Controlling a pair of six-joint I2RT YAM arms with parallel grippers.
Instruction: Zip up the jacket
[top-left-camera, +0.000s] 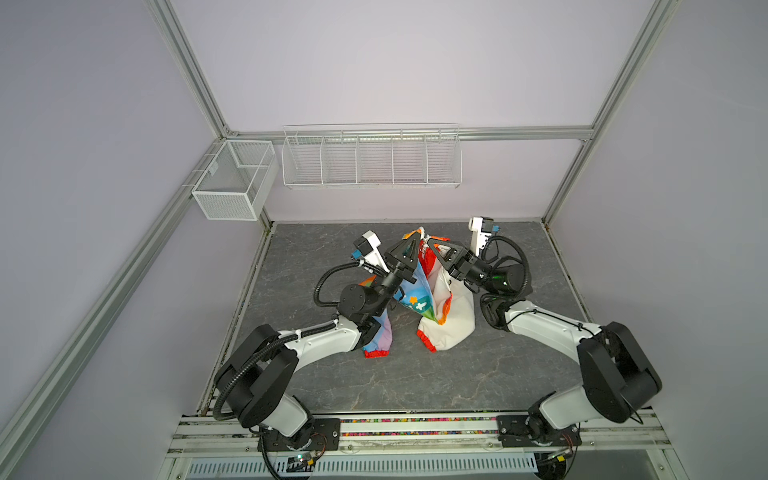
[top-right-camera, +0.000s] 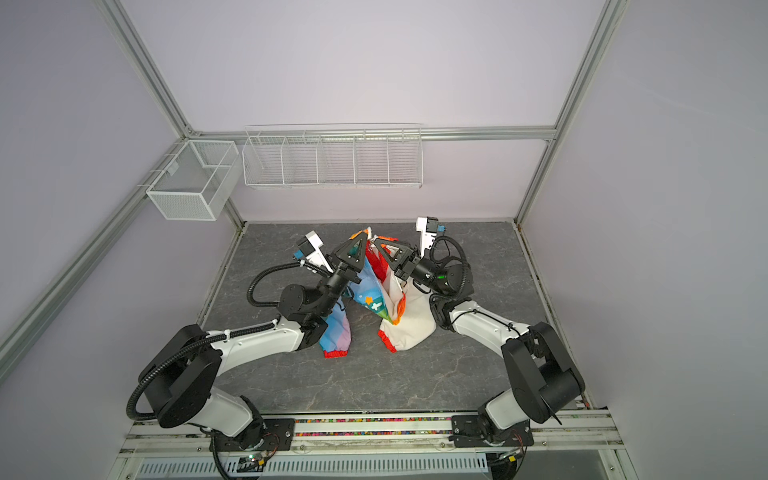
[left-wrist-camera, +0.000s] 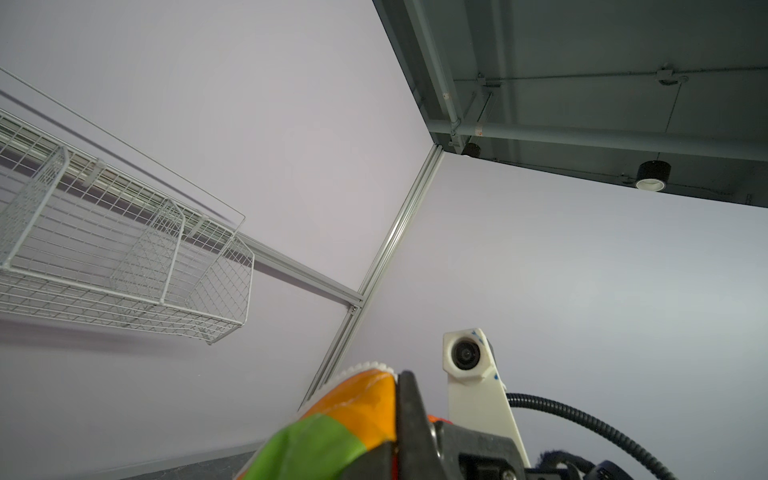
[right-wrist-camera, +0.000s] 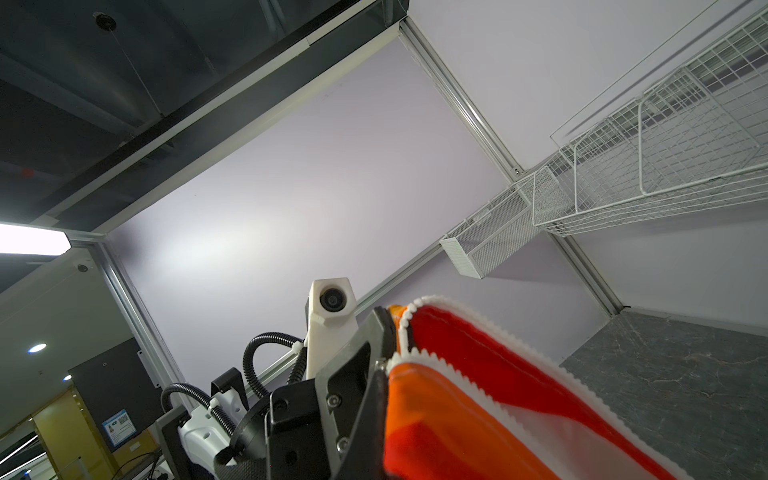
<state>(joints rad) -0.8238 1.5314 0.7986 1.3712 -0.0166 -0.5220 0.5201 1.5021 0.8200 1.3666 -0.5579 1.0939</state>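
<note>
over table (top-left-camera: 415, 382) | jacket (top-left-camera: 424, 301) hangs vertical, cuffs (top-left-camera: 376, 353) down | left gripper (top-left-camera: 412, 237), right gripper (top-left-camera: 430, 241) clamp its top

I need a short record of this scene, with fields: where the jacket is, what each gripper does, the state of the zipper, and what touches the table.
jacket: lifted, hanging between the two grippers
left gripper: jaws shut on the rainbow side, near the highest point
right gripper: jaws shut on the fabric beside the zipper teeth, close to the left gripper
zipper: not closed; two toothed edges run apart in the right wrist view
red cuffs: hang down to the table
wire baskets: one on the back wall, one on the left wall, away from the arms
</note>
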